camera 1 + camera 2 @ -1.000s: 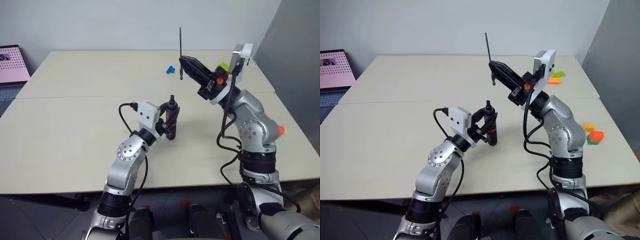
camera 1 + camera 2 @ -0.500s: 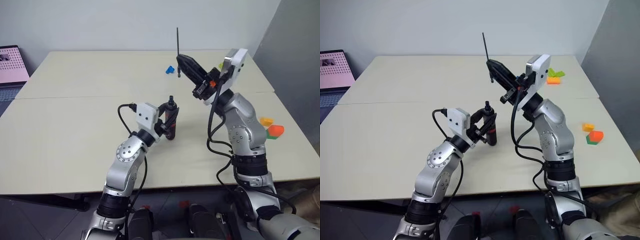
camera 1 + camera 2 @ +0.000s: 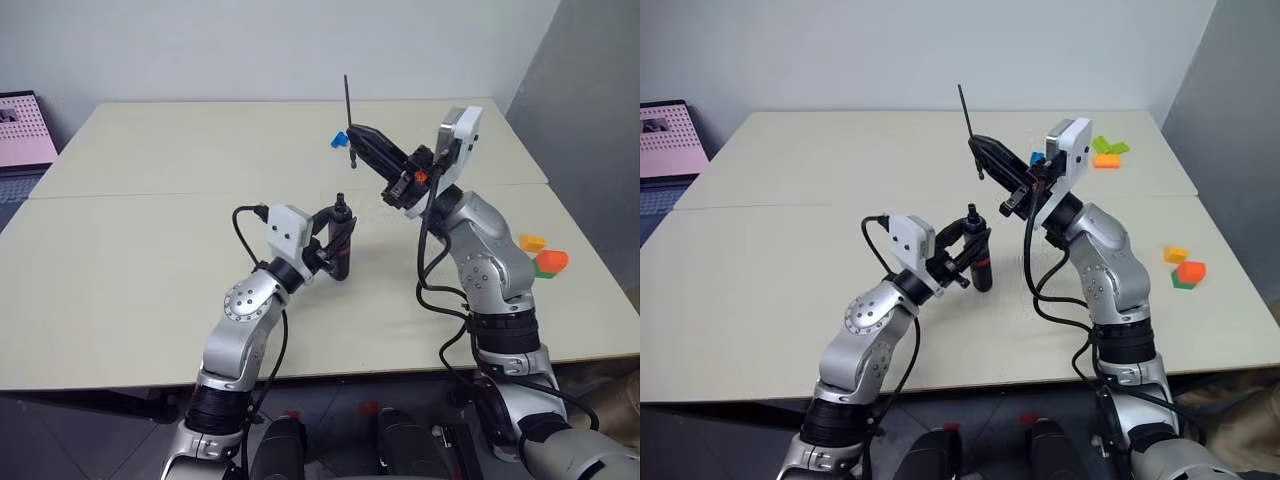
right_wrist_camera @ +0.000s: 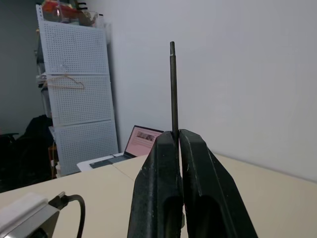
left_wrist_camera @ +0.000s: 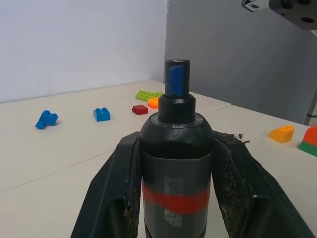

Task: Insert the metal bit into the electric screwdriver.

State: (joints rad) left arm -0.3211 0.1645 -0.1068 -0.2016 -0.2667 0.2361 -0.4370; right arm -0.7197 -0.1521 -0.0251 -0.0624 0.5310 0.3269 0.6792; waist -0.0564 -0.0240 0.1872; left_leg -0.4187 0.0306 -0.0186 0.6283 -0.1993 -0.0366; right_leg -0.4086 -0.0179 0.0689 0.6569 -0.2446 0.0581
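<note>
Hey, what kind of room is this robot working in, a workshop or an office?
Probably a lab or maker-style workroom: a plain beige table scattered with toy building bricks, a white pegboard rack along the wall, and an open laptop just past the table's edge.

Both arms are built from rounded silver-grey metal housings joined by black rings, with small dark screws set around the circular joint caps. A white, boxy camera module is mounted at each wrist, on the left arm (image 3: pixel 283 228) and on the right arm (image 3: pixel 455 135). Black cables are looped loosely along both arms, one being plugged into the left module's side and several hanging beside the right forearm. An orange detail is seen at the base of the right gripper (image 3: pixel 357 137). Each gripper, the left gripper (image 3: pixel 975 225) included, is formed of two black, tapering fingers (image 5: pixel 115 198) with scuffed, dusty inner faces.
</note>
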